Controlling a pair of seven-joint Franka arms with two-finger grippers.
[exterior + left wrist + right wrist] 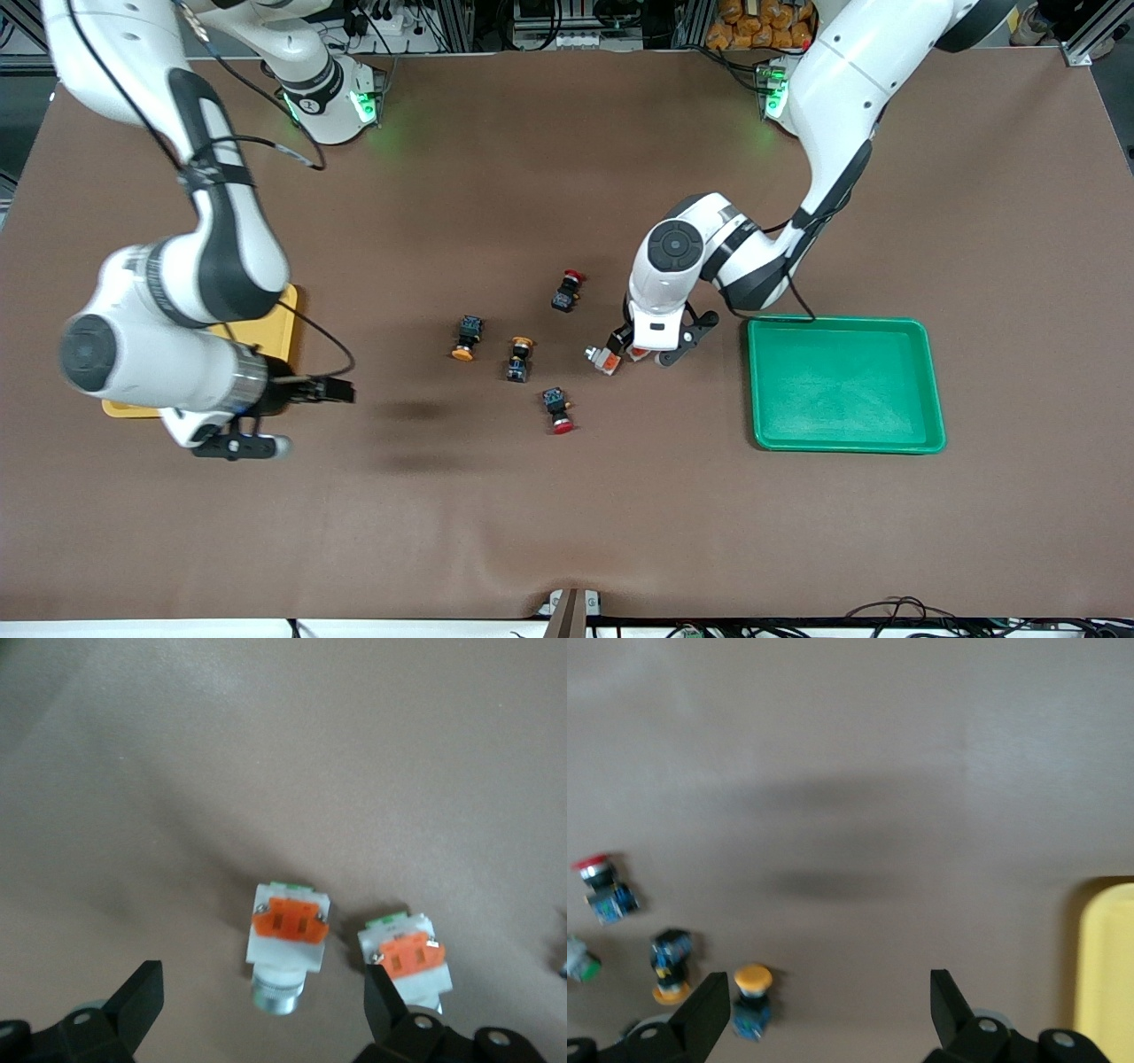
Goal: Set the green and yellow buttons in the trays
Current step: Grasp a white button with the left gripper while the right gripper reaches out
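Note:
Two pale green buttons with orange patches lie side by side near the green tray. My left gripper hangs low over them, open. One pale button sits in the gap between its fingers, the other against one fingertip. Two yellow-capped buttons lie mid-table, also in the right wrist view. My right gripper is up in the air beside the yellow tray, open and holding nothing.
Two dark switches with red caps lie among the buttons, one farther from the front camera and one nearer. The right arm covers much of the yellow tray. Nothing lies in the green tray.

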